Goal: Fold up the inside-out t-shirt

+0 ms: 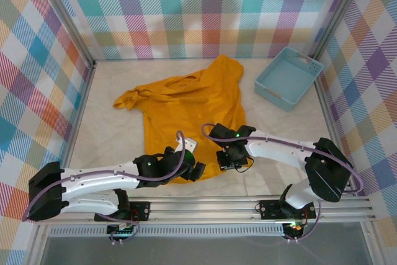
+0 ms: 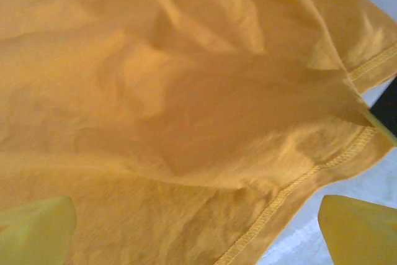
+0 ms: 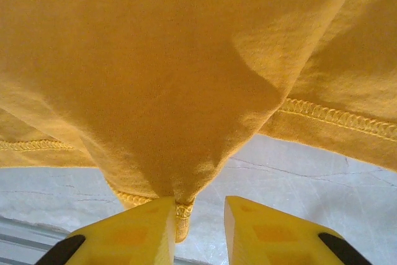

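— Where does your mustard-orange cotton t-shirt (image 1: 198,100) lie?
— Rumpled on the pale marble tabletop (image 1: 111,141), plain face up, stitched hem nearest you. Your left gripper (image 2: 198,234) is spread wide above it. Your right gripper (image 3: 198,228) is slightly parted, with the hem corner touching one finger.

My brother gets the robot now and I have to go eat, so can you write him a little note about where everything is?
Left gripper: open, over the near hem of the t-shirt, holding nothing.
Right gripper: jaws a little apart, a hem corner against one finger; no firm grip seen.
Shirt: spread on the table, wrinkled, one sleeve bunched at the left. Light blue basket at far right, apart from it.
Done: no fold visible.
Left: smooth it out, then fold.
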Controlling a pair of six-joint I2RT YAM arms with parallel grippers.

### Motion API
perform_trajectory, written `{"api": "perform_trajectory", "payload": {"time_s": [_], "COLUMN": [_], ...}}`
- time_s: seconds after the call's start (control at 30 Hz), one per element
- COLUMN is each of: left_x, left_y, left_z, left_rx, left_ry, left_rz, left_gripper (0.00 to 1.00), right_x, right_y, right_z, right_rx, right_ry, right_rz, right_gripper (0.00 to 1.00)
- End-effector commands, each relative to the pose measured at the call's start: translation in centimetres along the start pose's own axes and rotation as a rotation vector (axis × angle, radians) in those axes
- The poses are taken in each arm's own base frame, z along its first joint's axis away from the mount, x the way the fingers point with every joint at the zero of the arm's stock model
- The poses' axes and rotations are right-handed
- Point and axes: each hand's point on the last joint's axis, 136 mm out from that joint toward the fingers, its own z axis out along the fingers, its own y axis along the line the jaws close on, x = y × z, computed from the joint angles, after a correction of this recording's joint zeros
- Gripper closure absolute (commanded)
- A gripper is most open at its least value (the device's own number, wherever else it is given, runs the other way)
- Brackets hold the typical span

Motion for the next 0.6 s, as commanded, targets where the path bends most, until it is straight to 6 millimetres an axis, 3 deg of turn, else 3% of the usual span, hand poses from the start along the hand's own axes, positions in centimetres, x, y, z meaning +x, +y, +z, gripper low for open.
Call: {"api": "perform_trajectory", "payload": {"time_s": [0.0, 0.27, 0.57], "left_x": [0.4, 0.6, 0.8], "left_y": [2.0, 2.7, 2.8], "left_z": [-0.3, -0.2, -0.1], "left_rx": [-0.061, -0.081, -0.085], "left_ry": [-0.013, -0.007, -0.004], "left_rz": [-0.044, -0.051, -0.053], "left_gripper": [0.00, 0.00, 0.00], "right_x": [0.5, 2.0, 2.1], "right_y": [0.4, 1.1, 1.7], "right_z": [0.2, -0.3, 0.6], "right_rx": [-0.030, -0.058, -0.068], "right_ry": [0.017, 0.022, 0.024], "right_rz": [0.007, -0.009, -0.015], "right_gripper": [0.70, 0.59, 0.56]}}
